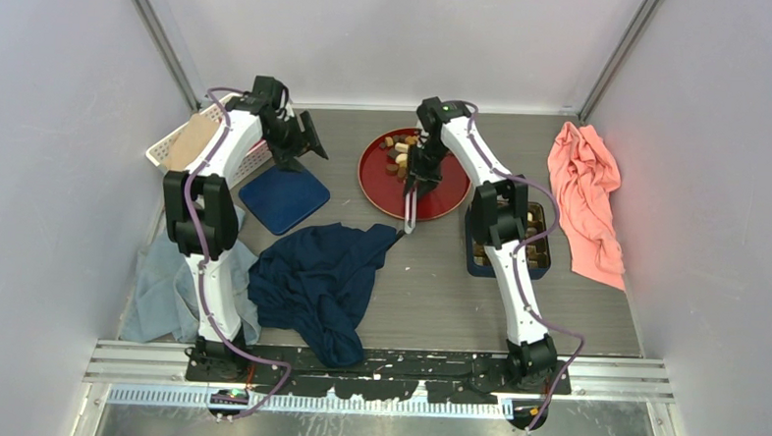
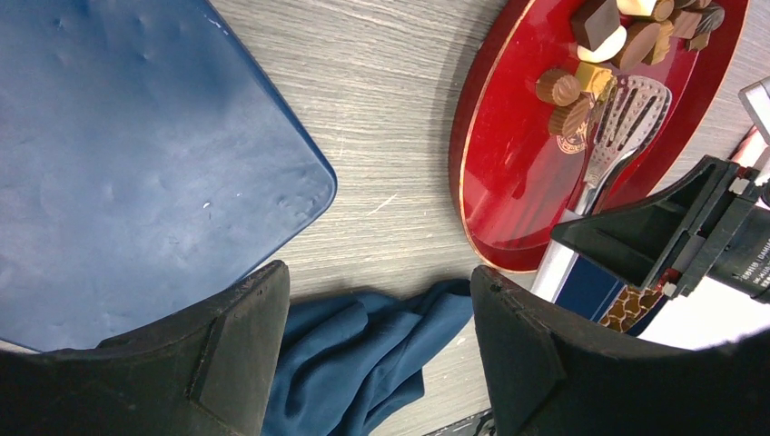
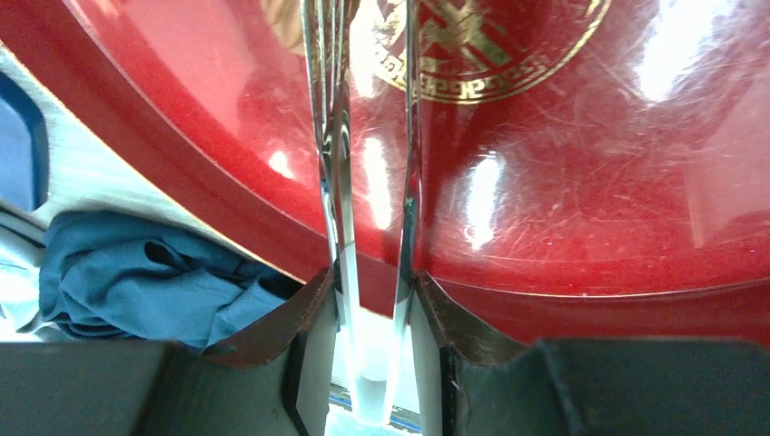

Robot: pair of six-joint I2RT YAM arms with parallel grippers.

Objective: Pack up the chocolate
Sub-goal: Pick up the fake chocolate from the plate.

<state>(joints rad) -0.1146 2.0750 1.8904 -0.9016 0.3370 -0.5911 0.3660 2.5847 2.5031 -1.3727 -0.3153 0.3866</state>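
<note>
Brown and cream chocolate (image 1: 400, 152) lies heaped at the far side of the red round tray (image 1: 444, 199). My right gripper (image 1: 419, 172) hangs over the tray, shut on metal tongs (image 1: 409, 207). In the right wrist view its pads (image 3: 313, 309) press on the two tong arms (image 3: 334, 182) above the tray's gold emblem (image 3: 472, 54). In the left wrist view the perforated tong head (image 2: 628, 107) lies beside the chocolate (image 2: 581, 86). My left gripper (image 1: 312, 141) hovers open and empty (image 2: 380, 277) over the table. The navy gridded box (image 1: 541, 256) sits mostly under the right arm.
A navy square lid (image 1: 285, 196) lies flat left of the tray. A dark blue cloth (image 1: 321, 274) is crumpled near the front centre. At the left are a white basket (image 1: 182, 142) and a pale grey cloth (image 1: 163, 287). At the right lies a pink cloth (image 1: 587, 202).
</note>
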